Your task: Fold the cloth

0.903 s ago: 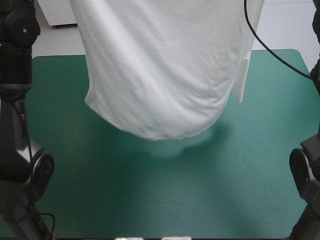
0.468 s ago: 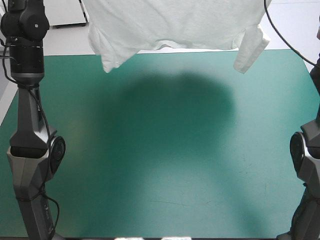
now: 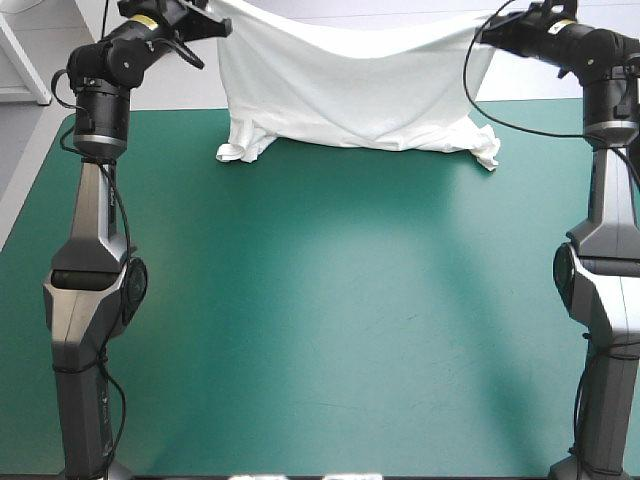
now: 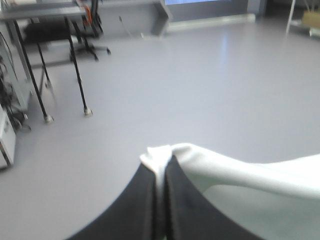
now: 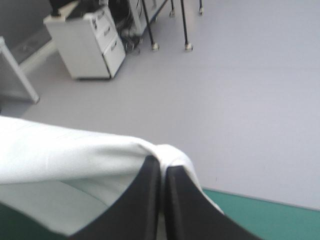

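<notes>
Over the teal-green cover's (image 3: 320,300) far edge: T-shirt (image 3: 350,90) hangs clamped in left gripper (image 4: 161,164) and right gripper (image 5: 162,167); all folding apparently remains.

The T-shirt (image 3: 350,90) hangs along the counter's (image 3: 330,320) far edge, its lower edge touching the counter there. The left end effector (image 4: 161,165) holds one upper corner toward the far-left corner, and the right end effector (image 5: 162,169) holds the other toward the far-right.
</notes>
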Controlling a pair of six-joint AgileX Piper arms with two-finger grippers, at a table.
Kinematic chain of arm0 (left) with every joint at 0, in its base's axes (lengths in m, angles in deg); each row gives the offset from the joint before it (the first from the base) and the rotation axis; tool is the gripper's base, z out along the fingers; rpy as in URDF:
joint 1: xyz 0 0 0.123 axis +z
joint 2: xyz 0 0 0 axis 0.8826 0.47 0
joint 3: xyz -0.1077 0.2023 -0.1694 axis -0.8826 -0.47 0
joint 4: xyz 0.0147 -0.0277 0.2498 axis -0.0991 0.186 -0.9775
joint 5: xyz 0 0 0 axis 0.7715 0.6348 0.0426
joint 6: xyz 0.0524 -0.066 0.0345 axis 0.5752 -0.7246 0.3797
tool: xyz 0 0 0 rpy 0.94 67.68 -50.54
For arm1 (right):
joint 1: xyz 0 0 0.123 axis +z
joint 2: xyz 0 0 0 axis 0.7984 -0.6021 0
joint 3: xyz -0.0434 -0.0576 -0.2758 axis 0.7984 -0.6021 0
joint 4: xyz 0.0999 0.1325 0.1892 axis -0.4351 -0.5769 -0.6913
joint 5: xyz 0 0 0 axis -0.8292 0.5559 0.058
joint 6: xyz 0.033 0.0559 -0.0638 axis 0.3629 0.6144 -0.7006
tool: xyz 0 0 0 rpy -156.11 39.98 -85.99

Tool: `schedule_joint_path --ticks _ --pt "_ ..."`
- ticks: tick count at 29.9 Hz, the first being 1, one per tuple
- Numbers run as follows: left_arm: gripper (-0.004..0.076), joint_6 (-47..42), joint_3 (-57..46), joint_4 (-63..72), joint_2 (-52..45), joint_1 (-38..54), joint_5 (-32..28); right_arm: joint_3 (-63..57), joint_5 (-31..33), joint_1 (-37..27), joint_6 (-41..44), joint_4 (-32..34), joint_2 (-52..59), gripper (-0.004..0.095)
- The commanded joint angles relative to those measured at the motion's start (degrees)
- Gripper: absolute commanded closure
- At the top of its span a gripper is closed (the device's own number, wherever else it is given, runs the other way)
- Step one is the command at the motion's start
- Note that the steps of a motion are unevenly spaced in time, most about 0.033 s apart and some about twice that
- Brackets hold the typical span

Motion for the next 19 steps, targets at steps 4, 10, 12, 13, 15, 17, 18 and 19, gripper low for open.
schedule_joint_path --ticks 4,10,12,13,15,17,18,19 --pt "0.0733 -2.98 1.40 -1.81 -1.53 -1.20 13.24 -0.76 4.73 -0.40 -2.24 -0.16 3.07 0.0921" --pt "0.0733 -8.50 1.40 -6.34 1.84 -1.75 30.09 -8.83 14.01 -0.40 -2.32 0.73 3.19 0.0921" --pt "0.0733 -10.58 1.13 -6.34 2.10 -1.75 30.95 -12.24 16.37 -0.40 -2.32 1.28 3.29 0.0921" --pt "0.0733 -10.60 1.13 -5.85 2.10 -1.75 30.95 -13.83 17.65 -0.40 -2.32 1.60 3.40 0.0921" --pt "0.0733 -11.30 1.05 -4.95 2.10 -1.75 30.95 -17.14 18.50 -0.40 -0.91 1.87 4.33 0.0921" --pt "0.0733 -12.21 0.61 -3.88 2.10 -1.75 31.07 -21.00 18.50 -0.40 -0.78 1.77 5.78 0.0921" --pt "0.0733 -12.39 0.13 -3.77 1.98 -1.75 31.07 -22.46 18.50 -0.40 -0.78 1.87 6.34 0.0921" --pt "0.0733 -13.03 -0.84 -3.77 1.52 -1.75 31.07 -24.27 18.50 -0.40 -0.78 1.87 7.26 0.0921"
